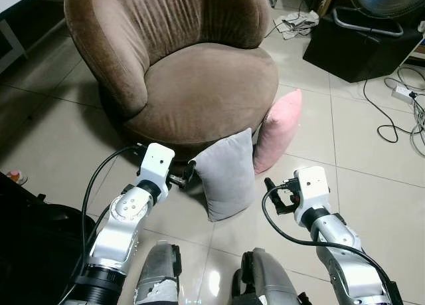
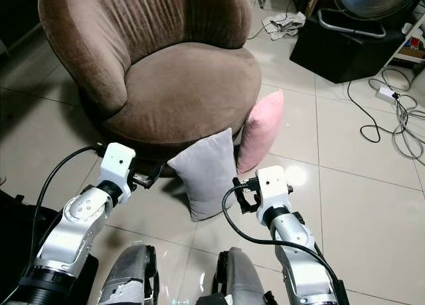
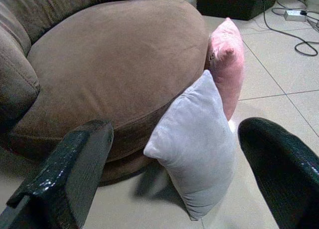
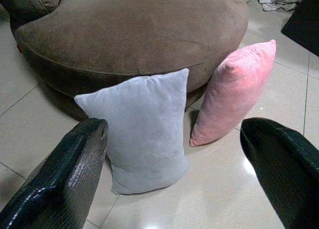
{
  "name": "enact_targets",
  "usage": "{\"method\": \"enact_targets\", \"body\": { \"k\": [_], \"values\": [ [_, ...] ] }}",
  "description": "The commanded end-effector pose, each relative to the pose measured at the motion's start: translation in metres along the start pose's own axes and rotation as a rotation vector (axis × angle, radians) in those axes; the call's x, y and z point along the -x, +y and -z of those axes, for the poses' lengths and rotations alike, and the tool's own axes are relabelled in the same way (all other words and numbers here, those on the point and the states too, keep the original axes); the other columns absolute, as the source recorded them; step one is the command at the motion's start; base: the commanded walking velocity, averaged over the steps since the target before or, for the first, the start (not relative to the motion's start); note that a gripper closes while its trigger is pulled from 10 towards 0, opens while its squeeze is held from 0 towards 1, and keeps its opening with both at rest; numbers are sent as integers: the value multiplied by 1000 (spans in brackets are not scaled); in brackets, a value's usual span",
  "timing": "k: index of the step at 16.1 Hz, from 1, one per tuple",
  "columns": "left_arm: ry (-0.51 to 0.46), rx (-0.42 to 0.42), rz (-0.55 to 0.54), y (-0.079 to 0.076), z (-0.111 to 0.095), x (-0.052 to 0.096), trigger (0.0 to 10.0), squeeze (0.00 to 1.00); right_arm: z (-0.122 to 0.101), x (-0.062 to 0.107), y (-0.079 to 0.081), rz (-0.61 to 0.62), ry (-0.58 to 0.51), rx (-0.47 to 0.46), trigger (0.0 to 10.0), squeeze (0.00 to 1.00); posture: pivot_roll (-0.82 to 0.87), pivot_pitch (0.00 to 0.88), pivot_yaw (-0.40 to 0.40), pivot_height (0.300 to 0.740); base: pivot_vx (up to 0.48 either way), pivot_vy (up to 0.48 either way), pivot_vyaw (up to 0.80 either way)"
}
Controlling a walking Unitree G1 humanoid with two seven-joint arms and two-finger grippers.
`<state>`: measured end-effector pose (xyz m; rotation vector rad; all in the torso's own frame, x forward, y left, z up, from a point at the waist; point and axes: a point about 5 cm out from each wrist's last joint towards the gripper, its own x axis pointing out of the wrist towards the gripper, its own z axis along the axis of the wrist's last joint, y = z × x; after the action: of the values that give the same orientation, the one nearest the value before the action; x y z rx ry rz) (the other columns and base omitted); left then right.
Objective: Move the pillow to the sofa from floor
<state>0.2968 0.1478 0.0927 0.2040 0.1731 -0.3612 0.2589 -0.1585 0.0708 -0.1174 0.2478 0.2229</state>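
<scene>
- Landmark: round brown suede tub sofa [image 1: 199,86], seat free, sitting on the pale glossy tile floor [image 1: 372,165].
- Task item: grey velvet square pillow [image 1: 226,175] is on the floor, standing on its lower edge and leaning back against the sofa's front base. Not lifted yet.
- Pink velvet pillow [image 1: 279,129] stands the same way, propped on the sofa base just beside the grey one, on its right and further back. They look to be touching or nearly so; can't tell which.
- My left gripper [image 3: 174,184] is low in front of the sofa, just left of the grey pillow. Black fingers [image 3: 75,164] spread wide apart, nothing between them, pillow framed in the gap.
- My right gripper [image 4: 174,179] is in front of the sofa on the grey pillow's right, also spread wide, holding nothing. Both pillows sit in its line of sight.
- Read: both arms bracket the grey pillow for a two-sided squeeze, which makes sense since it's soft and wider than one jaw opening would pinch cleanly.
- Risk: the right side closing in may nudge the pink pillow over.
- Black box [image 1: 358,46] and loose cables [image 1: 392,112] lie on the floor well right of the sofa, out of my path.
</scene>
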Motion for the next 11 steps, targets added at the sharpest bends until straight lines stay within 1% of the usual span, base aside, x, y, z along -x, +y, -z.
{"method": "enact_targets", "body": {
  "k": [1, 4, 5, 11],
  "values": [
    [-3, -19, 1, -1, 0, 1, 10000, 1000, 5, 3, -2, 4, 29, 17, 10000, 0, 38, 190, -51, 656, 0, 0, 0],
    [6, -7, -5, -2, 1, 0, 10000, 1000, 4, 2, -3, 8, 27, 16, 10000, 0, 38, 187, -51, 656, 0, 0, 0],
    [10, -23, -13, 0, 2, 0, 10000, 1000, 4, 2, -3, 6, 24, 18, 10000, 0, 39, 183, -51, 656, 0, 0, 0],
    [14, -35, -14, 3, 1, -1, 10000, 1000, 2, 1, -2, 0, 14, 29, 10000, 0, 40, 171, -50, 656, 0, 0, 0]
  ]
}}
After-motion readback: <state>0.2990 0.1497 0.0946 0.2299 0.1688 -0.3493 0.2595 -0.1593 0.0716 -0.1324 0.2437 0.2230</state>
